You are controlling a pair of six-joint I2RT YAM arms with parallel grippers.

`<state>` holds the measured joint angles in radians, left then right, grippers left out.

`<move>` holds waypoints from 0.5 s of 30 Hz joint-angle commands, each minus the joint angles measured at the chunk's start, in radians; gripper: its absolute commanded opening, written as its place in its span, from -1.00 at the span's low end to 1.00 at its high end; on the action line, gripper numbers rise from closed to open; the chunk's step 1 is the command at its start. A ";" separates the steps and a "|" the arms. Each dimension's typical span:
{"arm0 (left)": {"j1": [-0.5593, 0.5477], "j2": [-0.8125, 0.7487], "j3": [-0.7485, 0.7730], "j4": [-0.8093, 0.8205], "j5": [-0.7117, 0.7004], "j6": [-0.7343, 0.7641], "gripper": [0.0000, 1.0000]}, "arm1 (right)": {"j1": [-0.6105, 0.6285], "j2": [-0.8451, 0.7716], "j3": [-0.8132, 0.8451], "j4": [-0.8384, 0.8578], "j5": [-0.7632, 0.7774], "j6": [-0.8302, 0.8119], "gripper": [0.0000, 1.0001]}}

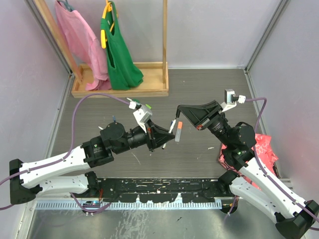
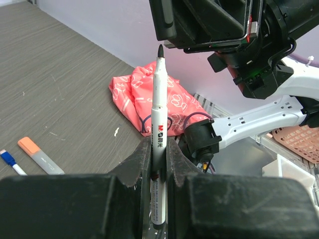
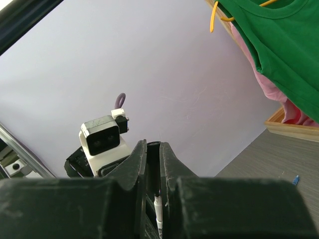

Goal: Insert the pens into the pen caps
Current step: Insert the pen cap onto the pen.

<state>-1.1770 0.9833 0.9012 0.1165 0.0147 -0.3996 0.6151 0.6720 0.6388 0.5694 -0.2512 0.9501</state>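
Grey wood-grain tabletop (image 2: 60,84) fills the left of your left wrist view. At centre, the black-tipped pen (image 2: 158,99) stands upright, clamped in your left gripper (image 2: 158,149). Just above its tip, your right gripper (image 3: 152,149) is closed; you cannot tell whether it holds a cap. An orange-ended pen (image 2: 40,155) and a blue-ended pen (image 2: 9,160) lie at lower left.

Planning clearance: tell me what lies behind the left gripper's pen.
A coral patterned cloth lies behind the pen in the left gripper; the barrel hides a strip of it.
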 commanded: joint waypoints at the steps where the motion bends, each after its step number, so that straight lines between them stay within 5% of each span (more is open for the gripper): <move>1: -0.003 -0.018 0.033 0.077 -0.019 0.011 -1.00 | 0.000 -0.005 0.008 0.043 -0.026 0.010 -1.00; 15: -0.003 -0.017 0.033 0.078 -0.020 0.014 -1.00 | -0.001 -0.002 -0.007 0.034 -0.031 0.016 -1.00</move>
<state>-1.1770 0.9833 0.9012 0.1169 0.0113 -0.3996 0.6151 0.6743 0.6243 0.5674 -0.2680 0.9554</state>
